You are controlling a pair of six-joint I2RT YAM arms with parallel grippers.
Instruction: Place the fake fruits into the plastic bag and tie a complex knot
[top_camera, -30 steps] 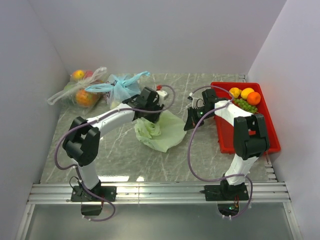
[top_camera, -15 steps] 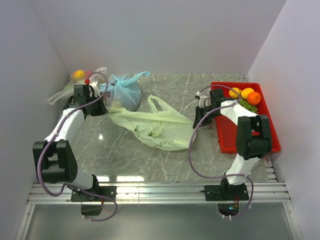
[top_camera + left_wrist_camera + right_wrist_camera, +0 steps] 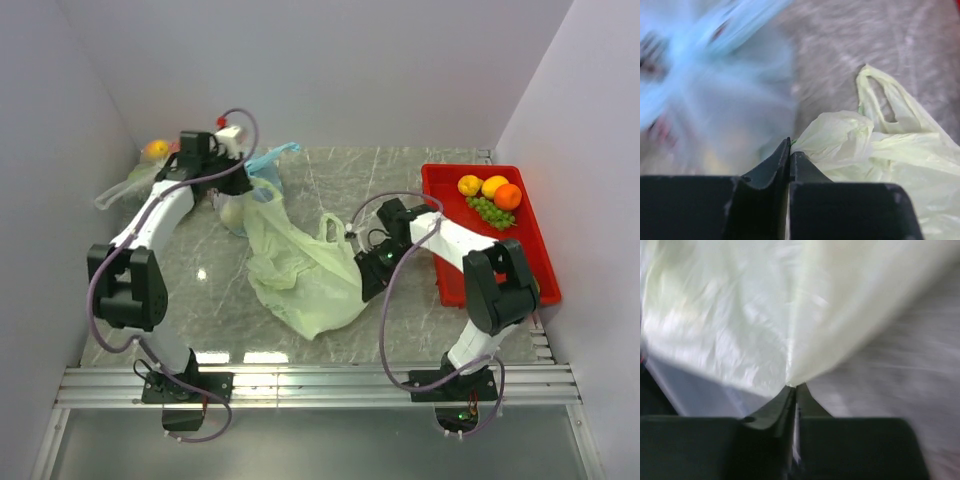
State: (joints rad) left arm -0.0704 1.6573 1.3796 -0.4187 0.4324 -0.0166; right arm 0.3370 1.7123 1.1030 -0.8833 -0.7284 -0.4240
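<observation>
Between the pressed-together jaws of our left gripper [image 3: 790,146] sits a fold of the plastic bag [image 3: 305,275], pinched at its far-left edge, right beside the light blue bag [image 3: 715,85]. Our right gripper [image 3: 793,388] is likewise closed on the film, at the bag's near-right side.

The left hold is the newer one. Half a second ago the right gripper already held the bag's right end, and the two arms had it stretched out long and flat between them. We still hold the bag from both ends. It rises off the worktop [image 3: 340,170] in a loose hump between the two arms, with one loop handle [image 3: 330,226] standing up near the middle.

We judge this to be the opening step: with two grips we can pull the mouth apart. Nothing is loaded yet; the tray's fake fruits lie in its far corner, well apart from the bag. Both wrist views are blurred, so we cannot tell whether each grip has one layer or two.
</observation>
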